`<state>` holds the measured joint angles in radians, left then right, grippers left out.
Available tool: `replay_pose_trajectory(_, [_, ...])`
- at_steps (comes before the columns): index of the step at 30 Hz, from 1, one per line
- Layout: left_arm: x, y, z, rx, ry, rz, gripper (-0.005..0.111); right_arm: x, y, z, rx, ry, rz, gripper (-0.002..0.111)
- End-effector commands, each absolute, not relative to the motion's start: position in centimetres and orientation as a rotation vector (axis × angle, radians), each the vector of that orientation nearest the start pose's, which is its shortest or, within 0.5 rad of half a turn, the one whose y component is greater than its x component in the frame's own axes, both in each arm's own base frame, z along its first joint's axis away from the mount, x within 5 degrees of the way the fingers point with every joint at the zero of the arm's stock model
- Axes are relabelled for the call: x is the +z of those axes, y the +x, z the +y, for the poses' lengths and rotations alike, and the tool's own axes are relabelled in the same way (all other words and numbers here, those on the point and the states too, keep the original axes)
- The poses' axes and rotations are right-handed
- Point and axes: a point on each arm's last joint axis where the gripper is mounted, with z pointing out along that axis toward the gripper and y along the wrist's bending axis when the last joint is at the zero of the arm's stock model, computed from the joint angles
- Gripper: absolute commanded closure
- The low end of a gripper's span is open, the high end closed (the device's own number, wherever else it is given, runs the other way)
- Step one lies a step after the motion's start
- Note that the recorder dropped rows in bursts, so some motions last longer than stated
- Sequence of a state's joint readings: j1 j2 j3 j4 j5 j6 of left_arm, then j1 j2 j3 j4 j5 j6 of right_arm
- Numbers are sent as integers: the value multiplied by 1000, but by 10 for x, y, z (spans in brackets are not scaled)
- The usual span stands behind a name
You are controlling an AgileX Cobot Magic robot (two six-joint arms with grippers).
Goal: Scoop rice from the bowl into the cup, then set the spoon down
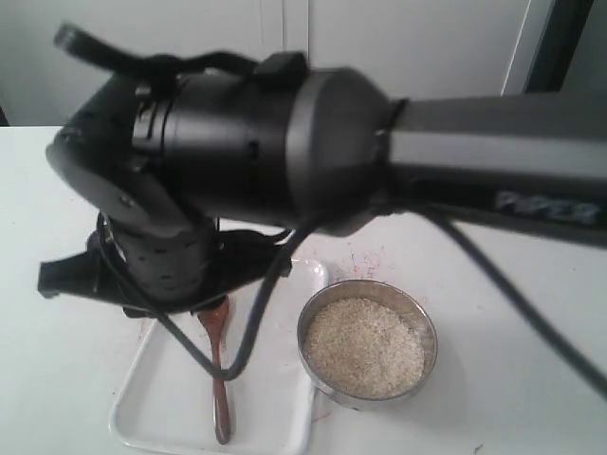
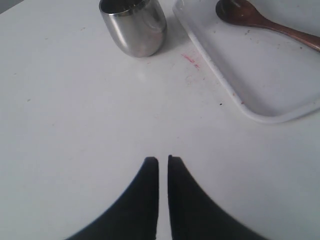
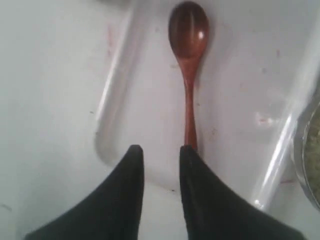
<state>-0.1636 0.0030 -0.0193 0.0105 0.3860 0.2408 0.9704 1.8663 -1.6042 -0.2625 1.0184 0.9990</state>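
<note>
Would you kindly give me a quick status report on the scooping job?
Left gripper shut, empty. Right gripper open, empty, over spoon handle. Spoon flat in tray; rice in bowl. Nothing blocking spoon.

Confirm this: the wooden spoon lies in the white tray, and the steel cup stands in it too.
Wrong on the cup. The spoon does lie in the tray, but the cup stands on the table outside it; the left wrist view shows this.
</note>
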Motion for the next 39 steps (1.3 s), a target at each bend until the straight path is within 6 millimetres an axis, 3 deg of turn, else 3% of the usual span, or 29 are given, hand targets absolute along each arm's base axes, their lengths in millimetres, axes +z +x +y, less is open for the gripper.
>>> replay_pose_trajectory(1, [179,51,-8,58,380,1854,92,324,238,310,398,-157,2581,83])
replay_pose_trajectory(15, [179,51,-8,58,380,1854,92,430,199,258,654,-297,2241,83])
replay_pose_trajectory(20, [179,51,-8,58,380,1854,92,462,177,239,710,-396,2095,90])
replay_pose_trajectory(33, [179,51,-8,58,380,1854,92,506,122,204,770,-638,1858,103])
replay_pose_trajectory(39, [179,51,-8,58,380,1854,92,512,100,190,800,-723,1789,108])
